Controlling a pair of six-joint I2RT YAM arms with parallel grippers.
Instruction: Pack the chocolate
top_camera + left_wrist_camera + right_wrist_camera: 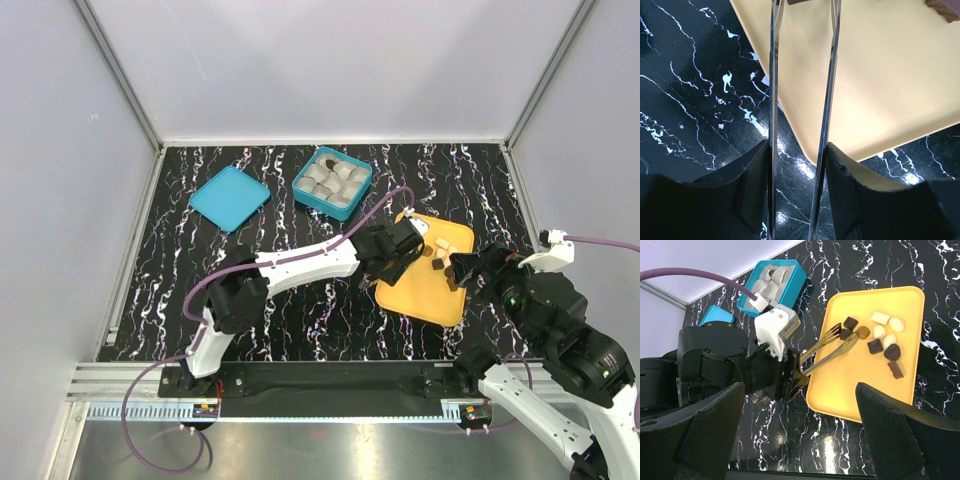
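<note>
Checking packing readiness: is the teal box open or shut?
Open: the lid lies beside the box, cups showing inside.

One camera looks down on the whole table (pixel 300 325) from above and behind, each wrist camera looks forward between its fingers (pixel 750 200), the left nearest, all sharing the yellow tray (pixel 425 295) ahead.

Left pincer (pixel 416 256) over yellow tray (pixel 424 297)
</note>
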